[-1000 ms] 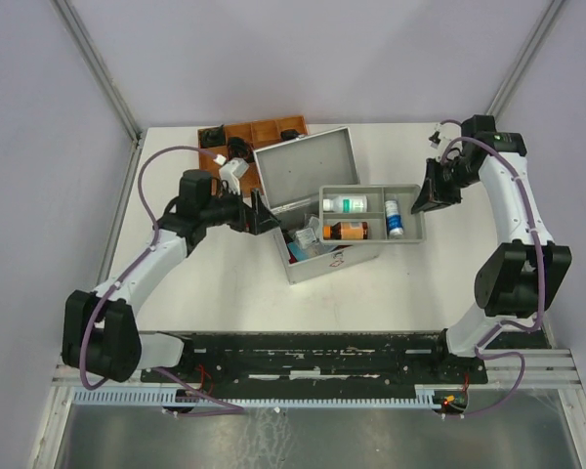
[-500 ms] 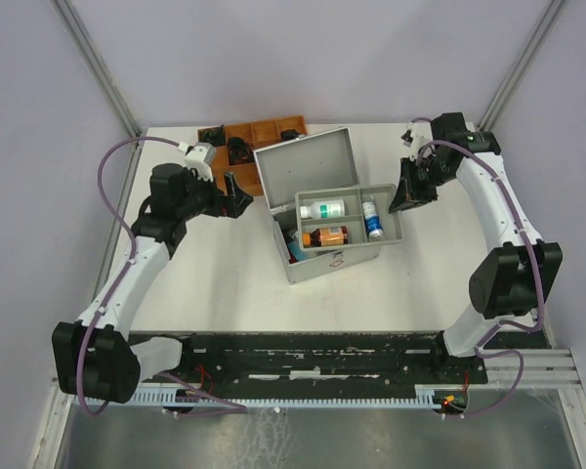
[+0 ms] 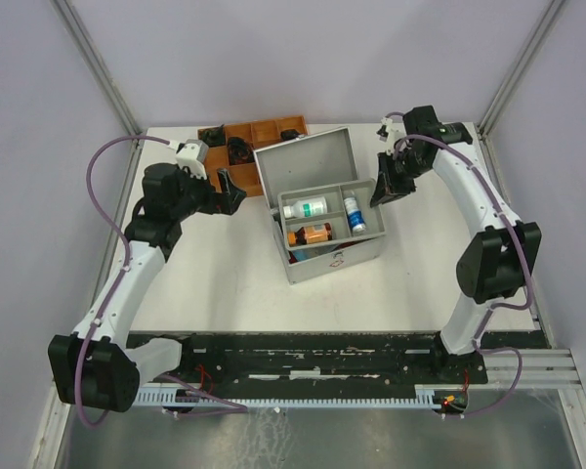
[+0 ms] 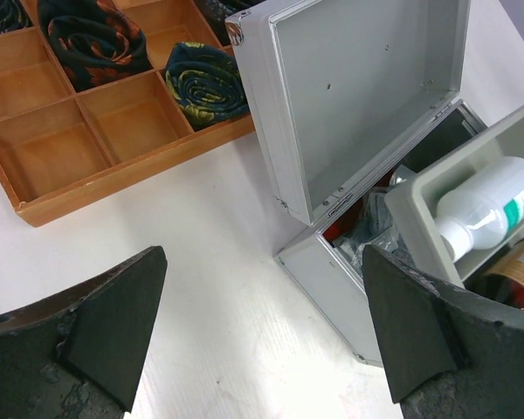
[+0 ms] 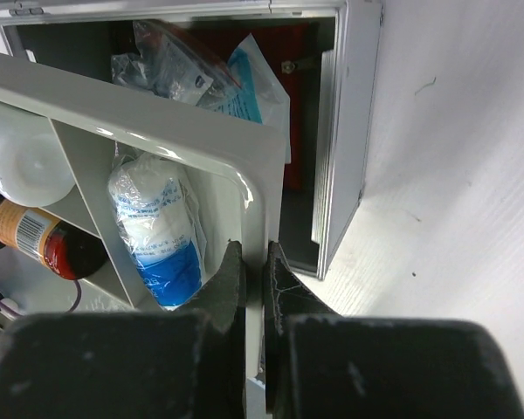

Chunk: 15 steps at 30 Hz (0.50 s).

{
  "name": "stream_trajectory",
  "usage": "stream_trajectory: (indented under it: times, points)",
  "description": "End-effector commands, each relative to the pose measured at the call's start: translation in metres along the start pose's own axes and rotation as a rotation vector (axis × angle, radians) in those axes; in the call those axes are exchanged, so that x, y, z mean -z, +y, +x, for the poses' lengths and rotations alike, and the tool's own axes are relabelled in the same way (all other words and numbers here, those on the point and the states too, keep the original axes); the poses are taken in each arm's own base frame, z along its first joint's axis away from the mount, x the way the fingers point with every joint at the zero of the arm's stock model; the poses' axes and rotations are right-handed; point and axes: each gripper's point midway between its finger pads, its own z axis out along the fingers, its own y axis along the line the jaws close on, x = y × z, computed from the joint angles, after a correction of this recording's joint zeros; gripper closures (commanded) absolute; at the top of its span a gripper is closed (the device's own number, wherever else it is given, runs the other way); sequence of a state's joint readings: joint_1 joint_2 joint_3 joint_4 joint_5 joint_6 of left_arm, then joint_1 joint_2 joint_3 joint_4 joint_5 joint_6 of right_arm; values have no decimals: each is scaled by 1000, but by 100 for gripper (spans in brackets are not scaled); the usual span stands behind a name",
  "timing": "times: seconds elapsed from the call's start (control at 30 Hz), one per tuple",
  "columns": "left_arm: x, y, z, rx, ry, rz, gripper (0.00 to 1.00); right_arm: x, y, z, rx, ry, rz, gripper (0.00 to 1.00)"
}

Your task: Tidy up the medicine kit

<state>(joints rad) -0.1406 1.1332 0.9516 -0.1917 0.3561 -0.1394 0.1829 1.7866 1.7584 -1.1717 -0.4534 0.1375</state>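
Grey tray (image 5: 140,118) rim pinched between right jaws, over open medicine kit (image 3: 334,260), not yet seated; left jaws wide, empty

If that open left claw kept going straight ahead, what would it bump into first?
Most likely the silver-grey aluminium box case, near its hinge corner, though depth is unclear.

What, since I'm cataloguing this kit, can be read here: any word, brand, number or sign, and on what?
Nothing reads legibly.
white bottle: green label, print blurred.
brown bottle: barcode label, digits too small.
blue-and-white packet: print blurred.
medicine kit: small red mark on front, too small to read.
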Motion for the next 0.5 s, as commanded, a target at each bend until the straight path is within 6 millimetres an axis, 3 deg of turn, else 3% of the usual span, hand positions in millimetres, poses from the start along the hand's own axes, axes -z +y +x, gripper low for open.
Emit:
stream_trajectory:
  times: [0.0, 0.47]
  points:
    - [12, -7, -30, -78, -83, 17, 1, 3, 21, -25, 35, -47, -65, 99]
    - [13, -12, -25, -91, -85, 48, 1, -30, 19, -31, 100, 57, -49, 100]
